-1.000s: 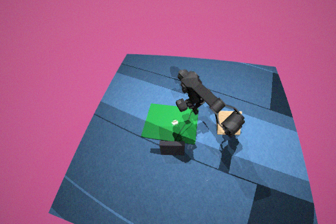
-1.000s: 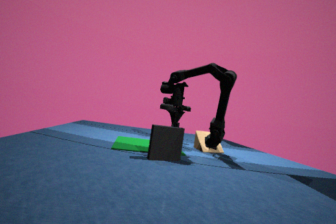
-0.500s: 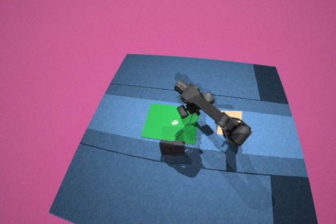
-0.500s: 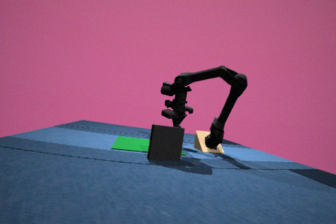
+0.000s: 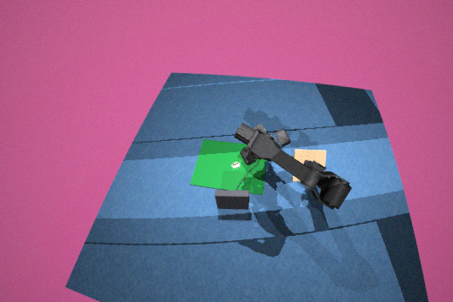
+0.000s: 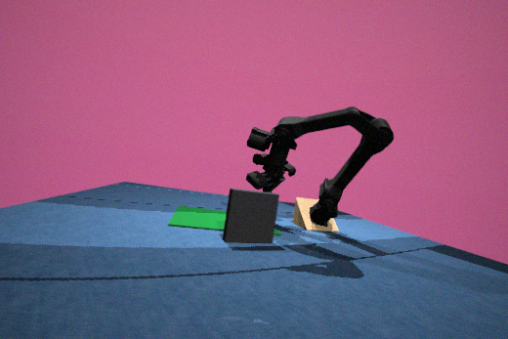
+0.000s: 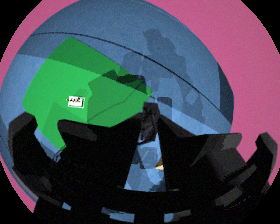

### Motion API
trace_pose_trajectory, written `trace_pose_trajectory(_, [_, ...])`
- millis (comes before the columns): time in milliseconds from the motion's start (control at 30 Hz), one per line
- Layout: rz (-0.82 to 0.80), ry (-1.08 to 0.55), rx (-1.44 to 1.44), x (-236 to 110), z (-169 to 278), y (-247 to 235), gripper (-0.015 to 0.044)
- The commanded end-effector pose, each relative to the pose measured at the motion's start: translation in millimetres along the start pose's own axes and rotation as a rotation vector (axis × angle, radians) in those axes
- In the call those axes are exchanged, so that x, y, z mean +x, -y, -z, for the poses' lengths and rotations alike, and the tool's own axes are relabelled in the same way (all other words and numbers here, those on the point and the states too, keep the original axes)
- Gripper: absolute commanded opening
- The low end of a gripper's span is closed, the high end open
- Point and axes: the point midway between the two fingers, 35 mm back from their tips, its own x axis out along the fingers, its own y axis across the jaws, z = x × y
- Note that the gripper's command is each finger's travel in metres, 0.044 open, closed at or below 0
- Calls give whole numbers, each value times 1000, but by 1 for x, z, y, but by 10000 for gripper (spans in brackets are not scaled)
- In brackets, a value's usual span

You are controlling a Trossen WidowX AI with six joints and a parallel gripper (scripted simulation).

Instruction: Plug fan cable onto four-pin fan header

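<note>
Using the flat green circuit board (image 5: 213,169) as the anchor here. The small white four-pin fan header (image 5: 235,164) sits a bit right of the board's middle in the top view. The black robot arm's end effector (image 5: 248,155) hangs above the board just up and right of that header, clear of the board as the exterior view shows it. It's closed on something small and dark, which I take to be the fan cable's dark plug (image 7: 147,124), pinched between the fingertips in the wrist view. A thin dark cable (image 5: 245,177) trails from there across the board's right half toward the dark grey boxy fan (image 5: 232,199), which stands right at the board's near edge.

What could go sideways, as I see it:
- The plug isn't over the header yet. If it comes down off-centre or rotated, it lands on the pins' housing or bare board and just skids.
- The grip looks like a fingertip pinch, so pushing down hard could let the plug tip or slip upward.
- The cable is short-ish and tied to the fan, so tension could drag the plug out of line.
- Pulling away sloppily could brush the plug or board.

No brands, labels or readable writing anywhere; the header is too small to make out any markings.
</note>
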Motion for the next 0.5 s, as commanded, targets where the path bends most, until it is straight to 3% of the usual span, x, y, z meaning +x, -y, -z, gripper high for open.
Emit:
trace_pose_trajectory(0, [16, 69, 9, 0, 1, 1, 0])
trace_pose_trajectory(467, [31, 312, 48, 0, 5, 0, 0])
